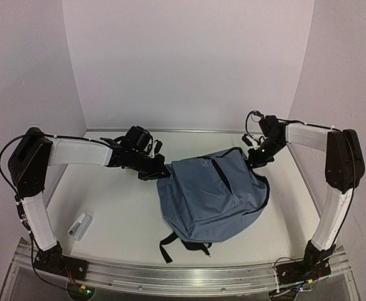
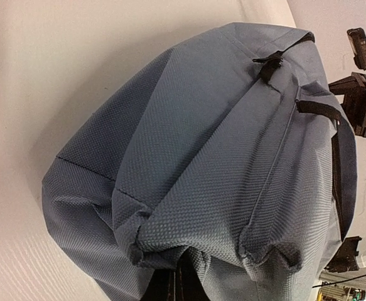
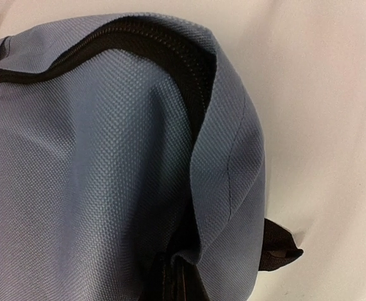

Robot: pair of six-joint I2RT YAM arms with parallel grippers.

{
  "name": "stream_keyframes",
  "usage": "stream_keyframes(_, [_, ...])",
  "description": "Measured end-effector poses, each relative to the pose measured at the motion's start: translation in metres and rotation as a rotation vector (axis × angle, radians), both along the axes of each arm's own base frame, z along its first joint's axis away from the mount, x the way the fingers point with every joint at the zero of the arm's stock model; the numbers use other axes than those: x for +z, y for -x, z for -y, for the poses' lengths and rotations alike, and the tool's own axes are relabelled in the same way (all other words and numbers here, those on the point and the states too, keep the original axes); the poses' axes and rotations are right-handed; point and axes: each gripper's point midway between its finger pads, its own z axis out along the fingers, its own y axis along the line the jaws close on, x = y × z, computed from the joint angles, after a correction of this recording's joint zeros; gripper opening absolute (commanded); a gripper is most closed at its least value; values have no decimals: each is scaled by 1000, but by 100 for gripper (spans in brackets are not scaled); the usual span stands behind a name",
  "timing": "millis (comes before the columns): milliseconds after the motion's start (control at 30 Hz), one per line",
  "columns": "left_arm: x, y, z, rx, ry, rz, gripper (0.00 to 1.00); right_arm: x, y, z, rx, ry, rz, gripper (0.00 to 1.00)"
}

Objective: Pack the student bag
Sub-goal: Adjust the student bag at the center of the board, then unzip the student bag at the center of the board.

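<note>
- Centre of the top view: the student bag [image 1: 211,197] lies flat on the white worktop [image 1: 120,207], slate-blue face up, its top end toward the right and its bottom end toward the left.
- Black straps [image 1: 170,243] trail out from under the bag's lower edge, on the lower left side of it.
- Left pincer [image 1: 157,170] sits at the bag's upper left corner, touching the fabric. In the left wrist view the cloth is bunched into tight folds at the bottom centre of the frame, directly over the dark fingers, which are mostly hidden. Finding: closed tight on a pinch of bag fabric.
- Right pincer [image 1: 257,160] sits at the bag's upper right corner, against the fabric. In the right wrist view a ridge of cloth runs down the frame and narrows into the dark fingers at the bottom centre. Finding: likewise clamped on the bag's cloth.
- Zip opening [image 3: 164,50] gapes along the upper part of the right wrist view, with black lining visible inside; the contents cannot be made out.
- Short black strap loop [image 3: 277,248] protrudes from the bag's edge at the lower right of that same view.
- Small white object [image 1: 79,226] lies on the worktop at the lower left of the top view, well apart from the bag; its kind cannot be determined.
</note>
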Motion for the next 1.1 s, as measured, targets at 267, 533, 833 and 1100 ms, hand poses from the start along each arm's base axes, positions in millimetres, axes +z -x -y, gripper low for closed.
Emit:
stream_keyframes(267, [-3, -3, 2, -10, -62, 37, 66, 8, 5, 9, 25, 54, 25, 60])
stream_keyframes(533, [73, -5, -23, -25, -76, 223, 71, 93, -4, -8, 33, -72, 176, 65])
stream_keyframes(833, [140, -33, 25, -99, 126, 294, 63, 133, 14, -83, 117, -287, 148, 64])
stream_keyframes(1100, [78, -44, 68, -138, 158, 123, 54, 92, 34, -144, 206, -289, 26, 60])
